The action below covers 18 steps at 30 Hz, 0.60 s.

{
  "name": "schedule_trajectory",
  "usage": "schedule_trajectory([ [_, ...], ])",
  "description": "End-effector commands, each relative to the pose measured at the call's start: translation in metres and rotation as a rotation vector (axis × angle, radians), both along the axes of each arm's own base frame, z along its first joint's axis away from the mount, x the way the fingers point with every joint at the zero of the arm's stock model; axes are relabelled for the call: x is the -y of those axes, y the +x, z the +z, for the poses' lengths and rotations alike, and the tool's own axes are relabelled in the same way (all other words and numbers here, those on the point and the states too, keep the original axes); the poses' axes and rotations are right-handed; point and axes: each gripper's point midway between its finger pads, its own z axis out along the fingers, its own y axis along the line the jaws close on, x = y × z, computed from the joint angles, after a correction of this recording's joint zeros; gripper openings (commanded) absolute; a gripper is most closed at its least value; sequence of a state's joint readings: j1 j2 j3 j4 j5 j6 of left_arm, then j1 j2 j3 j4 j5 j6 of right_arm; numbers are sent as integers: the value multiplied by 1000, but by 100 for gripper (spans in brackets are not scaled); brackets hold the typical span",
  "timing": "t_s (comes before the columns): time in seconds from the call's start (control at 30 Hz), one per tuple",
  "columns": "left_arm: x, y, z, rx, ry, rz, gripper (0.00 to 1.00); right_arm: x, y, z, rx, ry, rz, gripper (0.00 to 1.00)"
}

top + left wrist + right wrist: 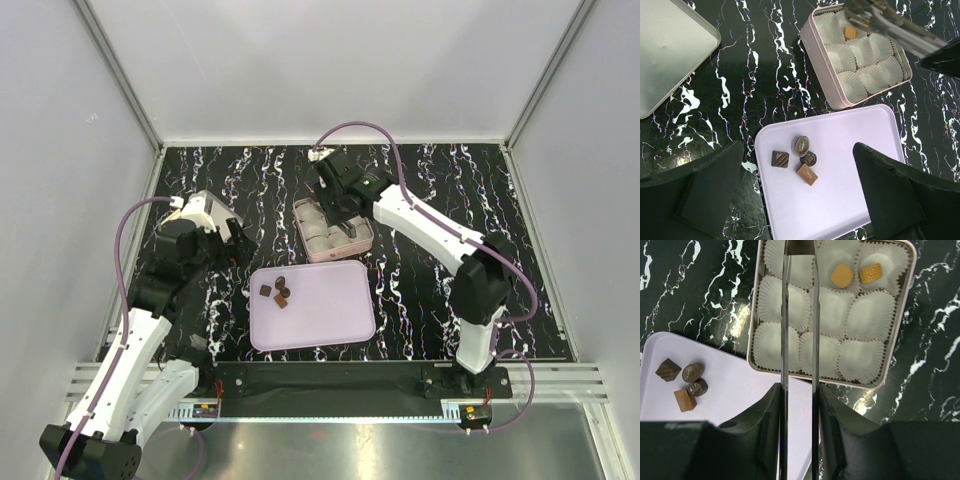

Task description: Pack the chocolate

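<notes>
Right claw [800, 390] grips a pair of long metal tweezers [785, 340] between its black fingers. It presses the two blades narrow and nearly parallel. The blades reach out over the pale pink tin [753, 315]. Their tips run off the top of the right wrist view, so I cannot tell whether anything sits between them.

The chocolate [842, 276] lies in two places. Two orange-tan pieces sit in neighbouring white paper cups [785, 300], in the row of the tin farthest from the tray. The other seven cups look bare. Four more pieces lie in a tight cluster on the lilac tray [320, 325], toward its far left part. One is a dark square with a striped top, one a shiny oval, one a small dark round and one a lighter brown block. The square one lies a little apart from the other three.

The left claw [797, 149] hangs wide open above the black surface, off the tray's far left corner, and holds nothing. In the left wrist view the cluster shows between its two fingers.

The tray lies just beside the tin's near corner on the black, white-veined surface [250, 170]. A silvery lid [670, 50] rests flat on the surface to the left, well apart from the tin.
</notes>
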<state>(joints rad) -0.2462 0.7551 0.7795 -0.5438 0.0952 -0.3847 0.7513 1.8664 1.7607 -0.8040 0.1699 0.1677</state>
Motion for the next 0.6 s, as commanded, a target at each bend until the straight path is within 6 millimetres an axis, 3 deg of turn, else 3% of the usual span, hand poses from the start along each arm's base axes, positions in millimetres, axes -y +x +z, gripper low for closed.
schedule_trajectory([
  [0.0, 2, 7, 20, 65, -13, -12, 99, -23, 17, 23, 67, 86, 26, 36],
  [0.27, 3, 7, 22, 72, -17, -16, 99, -33, 19, -1, 37, 97, 46, 38],
  [0.57, 3, 7, 22, 70, -18, -13, 99, -29, 30, -21, 30, 47, 14, 39],
])
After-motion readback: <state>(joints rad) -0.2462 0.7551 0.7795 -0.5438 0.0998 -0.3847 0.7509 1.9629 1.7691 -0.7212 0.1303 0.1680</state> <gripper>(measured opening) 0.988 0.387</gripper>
